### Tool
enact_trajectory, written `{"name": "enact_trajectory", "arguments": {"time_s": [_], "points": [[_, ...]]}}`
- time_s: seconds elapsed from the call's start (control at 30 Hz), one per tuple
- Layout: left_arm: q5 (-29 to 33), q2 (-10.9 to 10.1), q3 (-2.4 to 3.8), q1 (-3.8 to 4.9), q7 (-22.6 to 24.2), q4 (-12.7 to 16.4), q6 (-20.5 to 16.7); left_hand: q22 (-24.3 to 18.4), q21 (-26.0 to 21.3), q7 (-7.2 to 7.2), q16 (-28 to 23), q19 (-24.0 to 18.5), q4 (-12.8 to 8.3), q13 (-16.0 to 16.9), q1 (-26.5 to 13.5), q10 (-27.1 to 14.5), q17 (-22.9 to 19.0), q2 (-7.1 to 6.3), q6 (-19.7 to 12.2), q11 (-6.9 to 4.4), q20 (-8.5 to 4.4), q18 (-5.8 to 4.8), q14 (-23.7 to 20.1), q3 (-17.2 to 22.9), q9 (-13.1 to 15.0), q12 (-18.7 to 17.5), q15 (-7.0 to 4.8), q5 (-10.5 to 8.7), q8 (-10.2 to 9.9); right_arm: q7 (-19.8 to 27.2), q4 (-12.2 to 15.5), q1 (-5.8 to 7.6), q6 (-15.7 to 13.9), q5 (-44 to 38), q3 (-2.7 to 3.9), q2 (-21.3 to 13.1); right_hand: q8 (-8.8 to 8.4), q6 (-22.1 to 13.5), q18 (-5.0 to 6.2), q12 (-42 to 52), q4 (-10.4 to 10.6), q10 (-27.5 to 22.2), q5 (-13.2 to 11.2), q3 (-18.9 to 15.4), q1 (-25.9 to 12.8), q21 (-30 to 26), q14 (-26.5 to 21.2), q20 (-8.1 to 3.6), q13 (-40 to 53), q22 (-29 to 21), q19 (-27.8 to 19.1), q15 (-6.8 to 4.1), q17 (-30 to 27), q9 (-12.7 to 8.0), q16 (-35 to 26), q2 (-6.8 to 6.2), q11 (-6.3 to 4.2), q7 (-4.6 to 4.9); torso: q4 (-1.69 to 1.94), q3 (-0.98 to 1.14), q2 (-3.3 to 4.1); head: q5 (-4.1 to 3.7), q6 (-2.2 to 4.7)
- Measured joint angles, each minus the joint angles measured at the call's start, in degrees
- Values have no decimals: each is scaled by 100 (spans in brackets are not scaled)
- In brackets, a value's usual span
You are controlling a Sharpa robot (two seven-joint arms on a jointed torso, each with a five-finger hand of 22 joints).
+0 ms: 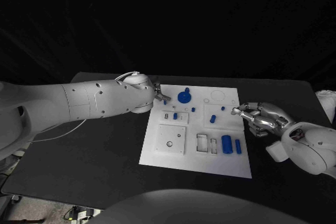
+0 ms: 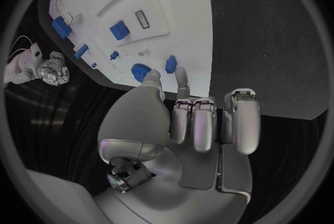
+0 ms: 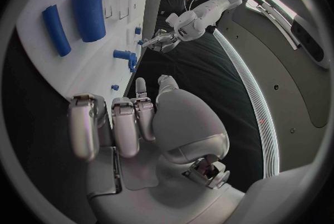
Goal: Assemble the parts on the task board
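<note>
Task board: the white task board (image 1: 158, 153) lies in the middle of the black table (image 1: 84, 175), between the two arms.
Parts seated or standing: a round blue part (image 1: 184, 97) with a knob stands near the board's far edge; small blue pegs (image 1: 212, 119) stand further in. Whether each is fully home cannot be told from these views.
Parts lying loose: a large blue cylinder (image 1: 226, 144) and a thinner blue bar (image 1: 238, 146) lie side by side on the near right of the board, just beside two rectangular recesses (image 1: 202, 143) that look open.
Progress: judged early to midway; the two biggest pieces appear unplaced, and a round hole in the square plate (image 1: 170, 138) looks unfilled.
Left hand: the left hand (image 1: 159, 94) reaches over the board's far left corner. In the left wrist view its thumb and a finger extend toward the round blue part and a small blue piece (image 2: 170, 63), the other fingers curled back. Whether it is pinching anything cannot be told.
Right hand: the right hand (image 1: 258, 118) hovers at the board's right edge, close to a small blue peg. Its fingers are curled in, with two tips pointing at the board, and nothing is seen in it.
Left to do: likely setting the cylinder and bar into their recesses.
</note>
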Motion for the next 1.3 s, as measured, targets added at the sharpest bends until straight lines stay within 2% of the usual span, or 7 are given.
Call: {"name": "enact_trajectory", "arguments": {"time_s": [0.23,0.47,0.6,1.07,1.3], "points": [[3,42,0,-38,16,-41,18,0,-23,19,0,0,-1,0,23,0,0,23,-20,0,0,1,0,-1,30,0,0,28,24,-4,-12,0,3,0,0,1,0,0,0,0,0,0,0,0,0,0,0,0,0,-1,0,0,0,0,0,0,0,0,0,-2,0,-11,0],[11,51,0,-67,30,-78,24,0,-45,19,0,0,0,0,75,0,0,75,-61,0,0,1,0,0,75,0,0,165,24,-10,-17,0,7,0,0,1,0,0,0,0,0,0,0,0,0,0,0,0,0,-1,0,1,-1,1,0,0,0,0,1,-1,1,-12,0],[14,60,0,-74,39,-94,24,0,-45,19,0,0,0,0,75,0,-1,74,-61,0,0,1,0,0,80,0,0,177,24,-13,-19,0,9,0,0,2,0,0,0,0,0,0,0,0,24,0,1,0,-12,-1,0,1,-1,1,0,-24,0,0,1,0,1,-12,0],[55,94,0,-86,75,-112,25,0,-78,-1,0,0,0,-1,242,0,-1,165,-81,0,0,1,0,0,173,0,0,558,74,-30,-20,0,17,0,0,-4,0,0,-1,0,16,0,0,15,27,-27,1,1,-12,-2,0,2,4,-4,0,-20,0,0,-3,2,1,-13,0],[95,115,2,-89,113,-123,19,0,-103,-1,0,0,-9,-1,412,-9,3,163,-81,-32,0,1,-21,43,214,0,-21,773,74,-42,-25,0,26,-1,0,-4,0,0,-1,21,2,0,-1,29,51,-27,1,22,-9,-2,-22,2,3,-4,0,4,0,0,-2,2,1,-13,0]]}}
